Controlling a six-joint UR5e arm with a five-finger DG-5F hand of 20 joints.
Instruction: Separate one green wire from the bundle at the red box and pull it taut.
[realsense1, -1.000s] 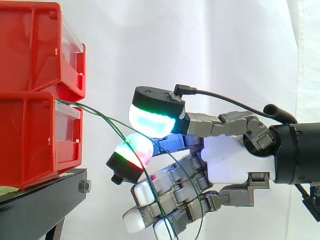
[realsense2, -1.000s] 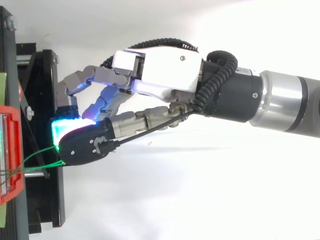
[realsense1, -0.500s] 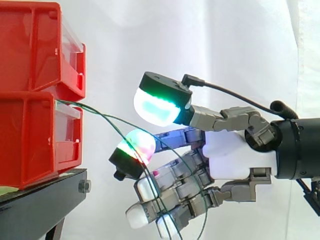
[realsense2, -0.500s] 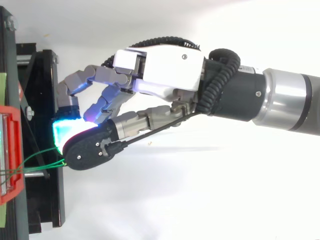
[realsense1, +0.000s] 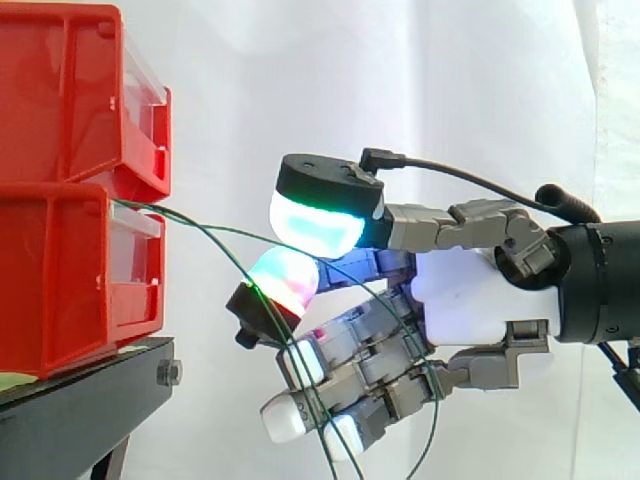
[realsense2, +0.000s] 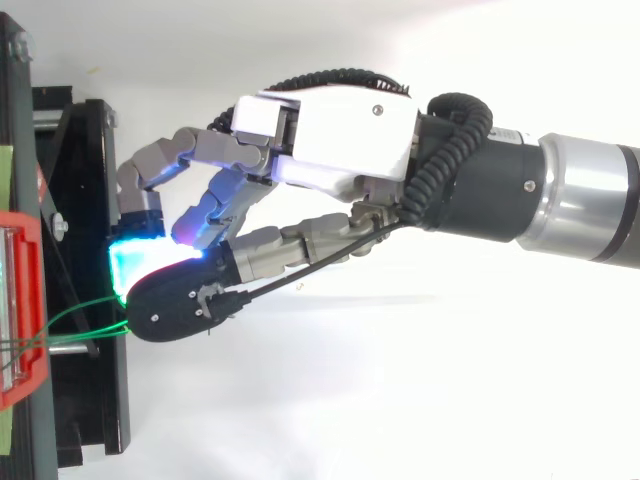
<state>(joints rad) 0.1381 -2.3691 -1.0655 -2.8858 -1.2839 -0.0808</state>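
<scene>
Green wires (realsense1: 180, 218) sagged from the lower red box (realsense1: 70, 270) rightward to the robot hand (realsense1: 470, 310), hanging across its curled fingers (realsense1: 290, 418); we judged that separating one and tautening remained.

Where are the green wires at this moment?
In the side view, the green wires leave the top of the lower red bin on the left, arc right to the hand and hang down across it.

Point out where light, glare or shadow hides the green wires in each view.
Side view: the light is even and the green wire shows dark against the white curtain, and stays visible where it crosses the pads' glow. Top view: the white ground glares, and the wire runs thin over the black stand.
</scene>
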